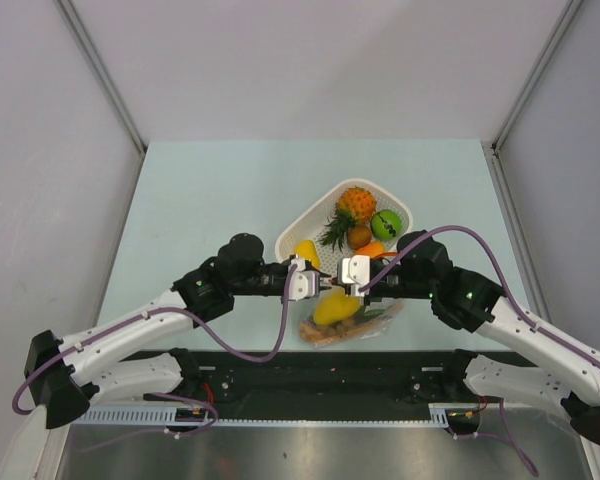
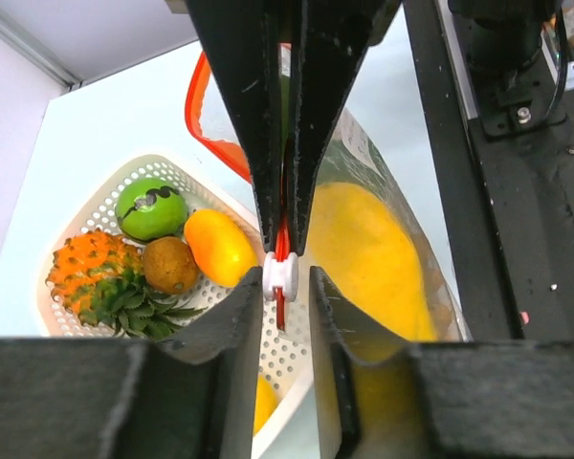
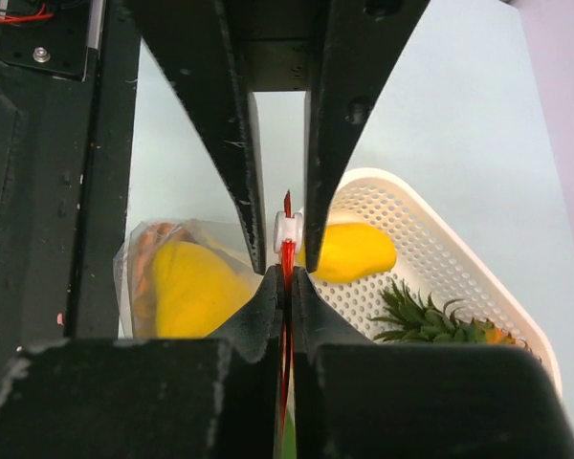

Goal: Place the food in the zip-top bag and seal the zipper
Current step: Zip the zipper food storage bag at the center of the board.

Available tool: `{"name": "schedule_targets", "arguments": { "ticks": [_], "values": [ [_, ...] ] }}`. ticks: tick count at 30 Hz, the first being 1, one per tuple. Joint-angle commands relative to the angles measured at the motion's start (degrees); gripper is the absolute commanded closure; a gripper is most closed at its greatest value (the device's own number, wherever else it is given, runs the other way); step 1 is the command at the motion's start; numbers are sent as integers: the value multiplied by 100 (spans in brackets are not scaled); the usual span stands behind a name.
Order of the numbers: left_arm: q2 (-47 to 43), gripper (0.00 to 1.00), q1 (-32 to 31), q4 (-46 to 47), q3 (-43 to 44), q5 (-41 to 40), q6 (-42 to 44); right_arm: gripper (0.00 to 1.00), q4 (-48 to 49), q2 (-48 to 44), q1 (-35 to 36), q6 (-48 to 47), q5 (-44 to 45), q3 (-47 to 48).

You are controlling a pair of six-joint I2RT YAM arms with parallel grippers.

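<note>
The clear zip-top bag (image 1: 368,318) lies at the near edge, just in front of the basket. It holds a yellow fruit (image 1: 335,308) and a brown-orange piece (image 1: 325,332). Both grippers meet over its mouth. My right gripper (image 3: 287,277) is shut on the red zipper strip (image 3: 287,256). My left gripper (image 2: 287,284) faces it, jaws slightly open around the white slider (image 2: 280,274) on that strip. Beyond the right gripper's fingers, the strip (image 2: 196,105) bows open. More food sits in the basket: a spiky orange piece (image 1: 356,203), a green one (image 1: 386,223), a brown one (image 1: 359,236) and an orange one (image 1: 370,249).
The white perforated basket (image 1: 310,215) stands just behind the bag, with another yellow piece (image 1: 307,252) at its near rim. The black base rail (image 1: 310,375) runs along the near edge under both arms. Grey walls enclose the pale table (image 1: 210,190).
</note>
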Motion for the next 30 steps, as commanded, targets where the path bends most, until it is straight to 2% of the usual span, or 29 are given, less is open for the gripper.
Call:
{"name": "schedule_targets", "arguments": {
  "ticks": [1, 4, 15, 20, 24, 25, 26, 28, 30],
  "values": [
    [-126, 68, -3, 348, 68, -169, -305, 100, 208, -79, 20, 170, 186, 194],
    [-170, 62, 23, 418, -47, -258, -410, 100, 226, -106, 20, 196, 186, 194],
    [-144, 70, 32, 410, -144, -179, -569, 100, 314, -176, -6, 275, 213, 194],
    [-153, 69, 32, 304, -170, -161, -446, 100, 340, -167, -24, 284, 152, 203],
    [-153, 88, 32, 339, -144, -187, -402, 100, 323, -150, -24, 293, 90, 194],
    [-153, 99, 32, 339, -144, -187, -393, 100, 314, -158, -24, 293, 72, 194],
    [-161, 100, 32, 348, -135, -187, -376, 100, 297, -167, -15, 276, 37, 194],
    [-161, 100, 32, 348, -135, -161, -323, 87, 279, -176, 2, 267, 2, 203],
    [-170, 100, 32, 348, -117, -152, -288, 65, 305, -194, 20, 267, -59, 203]
  ]
}}
